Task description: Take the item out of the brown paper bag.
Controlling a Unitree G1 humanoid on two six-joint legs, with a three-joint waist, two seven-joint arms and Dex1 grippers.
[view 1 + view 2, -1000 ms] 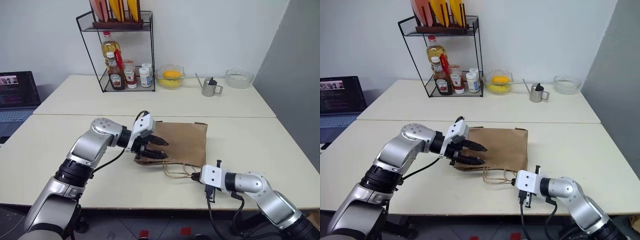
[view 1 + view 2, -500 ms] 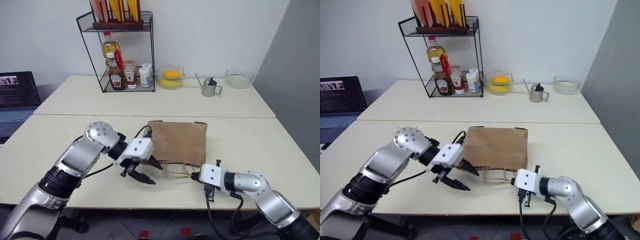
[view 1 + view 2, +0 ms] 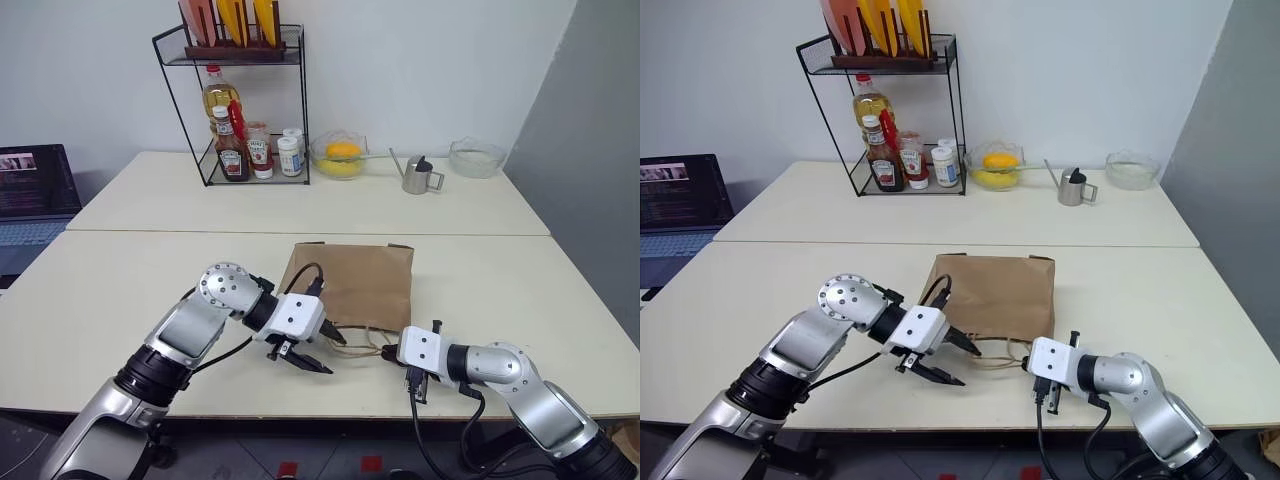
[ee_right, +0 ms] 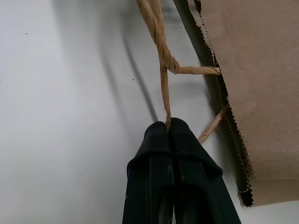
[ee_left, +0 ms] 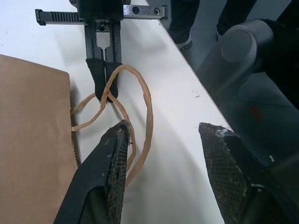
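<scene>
While the right gripper (image 4: pixel 169 127) is pinching one of two cord handles (image 5: pixel 140 112) at the brown paper bag (image 3: pixel 355 282) mouth, the left gripper (image 3: pixel 326 352) is hovering beside them, jaws apart and empty.

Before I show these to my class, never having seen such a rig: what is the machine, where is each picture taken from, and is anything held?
It is a humanoid robot with two arms. Two pictures come from its head, looking down at a table; two come from cameras on its wrists. A brown paper bag lies flat on the table. The right tool is shut on one cord handle of the bag. The left tool is open at the bag's mouth, holding nothing. A rack of bottles stands at the back.
</scene>
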